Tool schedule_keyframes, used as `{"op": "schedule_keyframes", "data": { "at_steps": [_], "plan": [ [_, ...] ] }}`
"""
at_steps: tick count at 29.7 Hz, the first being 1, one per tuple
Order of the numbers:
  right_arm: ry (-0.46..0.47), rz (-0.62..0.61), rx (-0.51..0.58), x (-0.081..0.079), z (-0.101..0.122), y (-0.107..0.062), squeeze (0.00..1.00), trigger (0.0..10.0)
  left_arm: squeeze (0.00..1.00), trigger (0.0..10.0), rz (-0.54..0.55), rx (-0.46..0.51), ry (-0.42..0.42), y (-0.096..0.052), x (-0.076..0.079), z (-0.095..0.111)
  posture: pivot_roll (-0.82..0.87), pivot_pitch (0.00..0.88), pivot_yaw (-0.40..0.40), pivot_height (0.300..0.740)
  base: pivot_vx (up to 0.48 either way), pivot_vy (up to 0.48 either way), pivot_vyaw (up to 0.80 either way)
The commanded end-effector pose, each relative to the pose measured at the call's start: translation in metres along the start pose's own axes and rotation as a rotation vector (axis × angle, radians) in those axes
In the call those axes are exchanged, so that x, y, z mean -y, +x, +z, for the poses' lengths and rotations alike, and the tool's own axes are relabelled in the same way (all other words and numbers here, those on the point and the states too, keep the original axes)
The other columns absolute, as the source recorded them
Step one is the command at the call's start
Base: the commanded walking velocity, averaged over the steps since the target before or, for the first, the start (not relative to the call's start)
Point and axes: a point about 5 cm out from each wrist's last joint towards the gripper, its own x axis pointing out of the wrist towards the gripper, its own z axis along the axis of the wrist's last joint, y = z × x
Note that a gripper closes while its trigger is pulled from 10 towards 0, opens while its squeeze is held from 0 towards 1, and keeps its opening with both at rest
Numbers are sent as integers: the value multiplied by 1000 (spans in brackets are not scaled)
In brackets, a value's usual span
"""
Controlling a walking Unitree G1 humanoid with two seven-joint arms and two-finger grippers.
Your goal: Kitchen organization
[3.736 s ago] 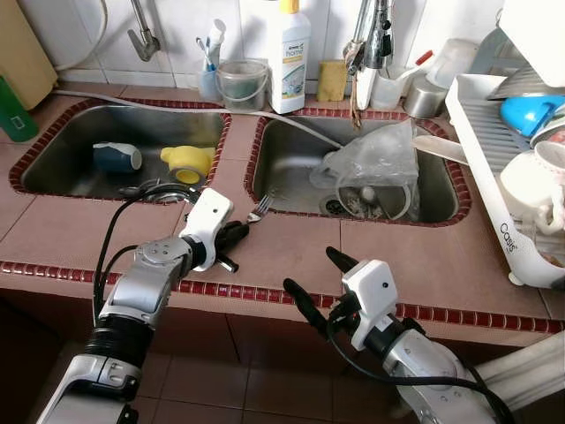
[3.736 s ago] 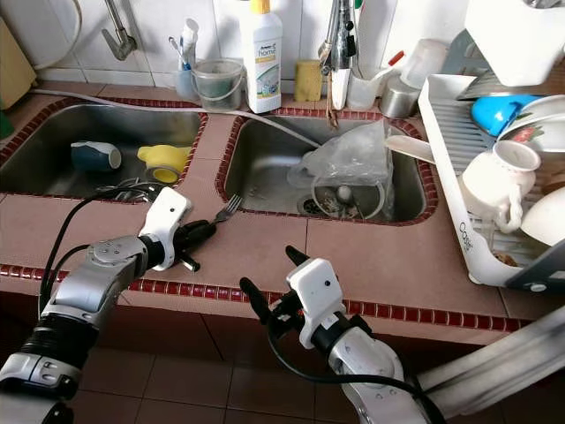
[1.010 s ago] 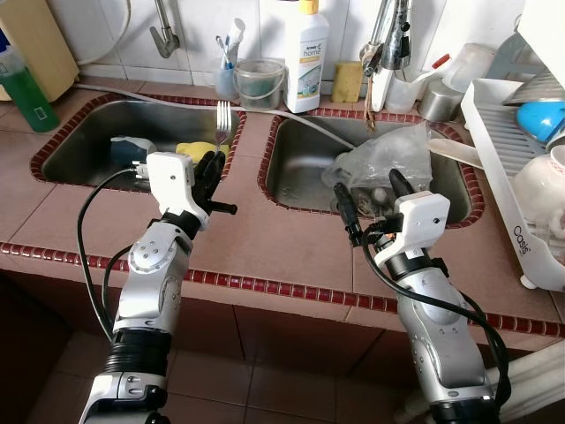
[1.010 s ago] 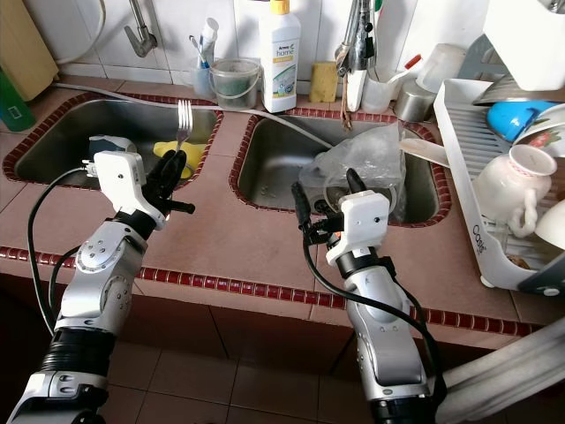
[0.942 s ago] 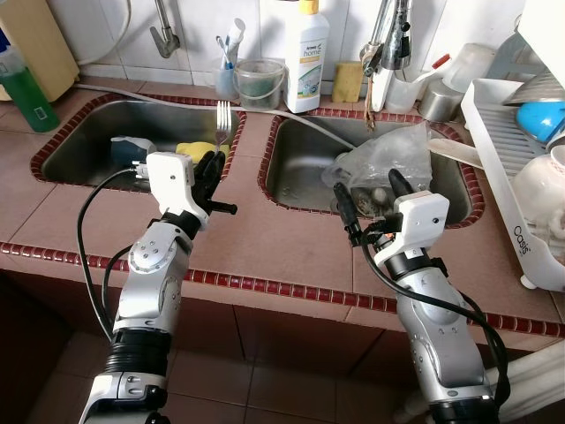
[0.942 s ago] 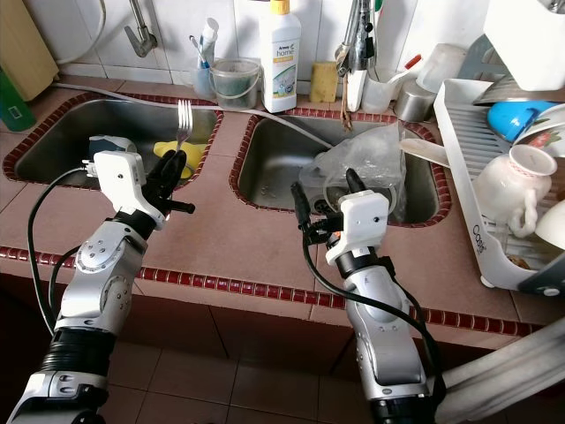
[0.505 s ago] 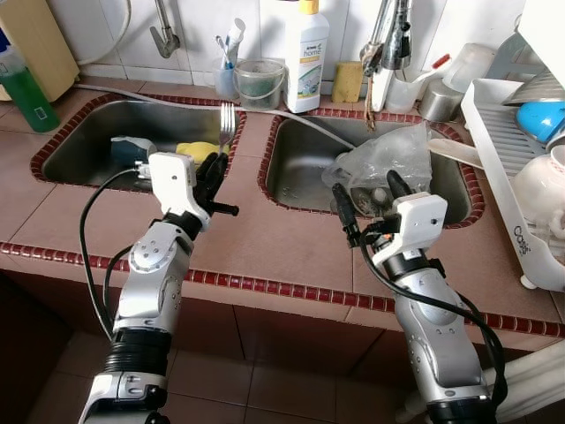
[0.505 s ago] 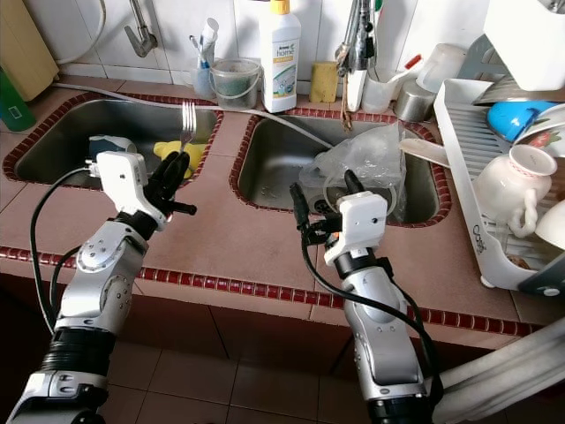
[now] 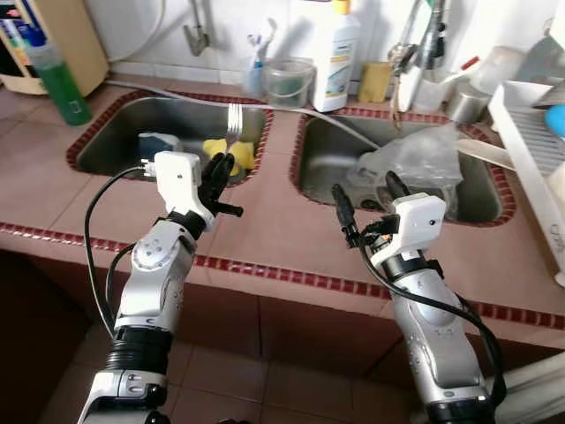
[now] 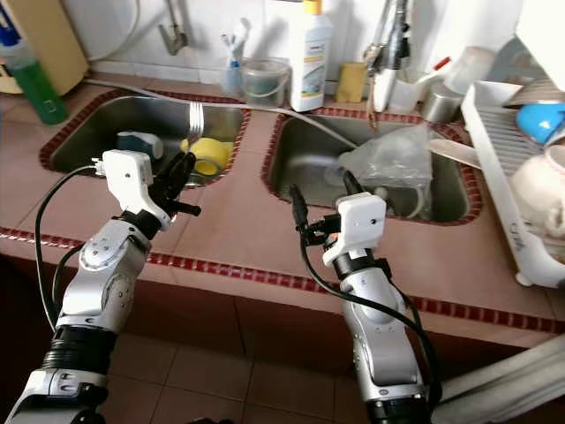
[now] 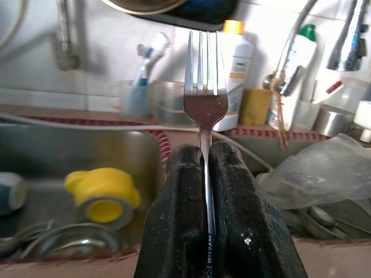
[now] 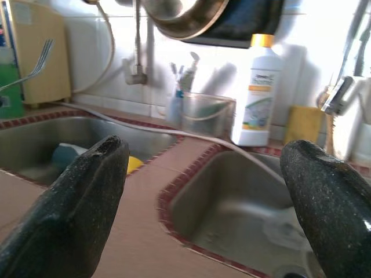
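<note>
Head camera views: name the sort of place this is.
Most likely a home kitchen: a double steel sink set in a tiled counter, a dish soap bottle behind it, and a dish rack holding crockery.

A green bottle (image 9: 57,75) stands at the far left of the counter (image 9: 282,234), beside a tan box (image 9: 62,35). Against the tiled wall, between the two sinks, stand a clear tub (image 9: 288,82) with a cup of toothbrushes beside it, a white detergent bottle (image 9: 337,53) with a yellow cap, and a yellow sponge (image 9: 376,81). A white dish rack (image 10: 512,177) sits at the far right.
</note>
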Motion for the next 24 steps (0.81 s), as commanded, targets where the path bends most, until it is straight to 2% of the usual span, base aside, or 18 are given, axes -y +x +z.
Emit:
{"op": "schedule_keyframes", "data": {
  "at_steps": [1, 12, 17, 24],
  "plan": [
    [7, -3, -4, 0, -1, -1, 0, 10000, 0, 10000, -7, 14, 9, 2, 0, 6, -138, 95, 52, 740, 0, 379, 0],
    [10, -1, -7, -1, -1, -2, 0, 10000, 0, 10000, -13, 8, 14, 2, 1, 6, -137, 96, 51, 740, 0, 376, 0],
    [11, 1, -11, -3, -3, -1, 0, 10000, 0, 10000, -25, -23, 67, 2, 2, 1, -137, 92, 49, 740, 0, 0, 0],
    [17, 7, -19, -5, -5, -3, 0, 10000, 0, 10000, -17, -31, 50, 2, 1, 0, -135, 77, 44, 740, 0, 0, 0]
  ]
}}
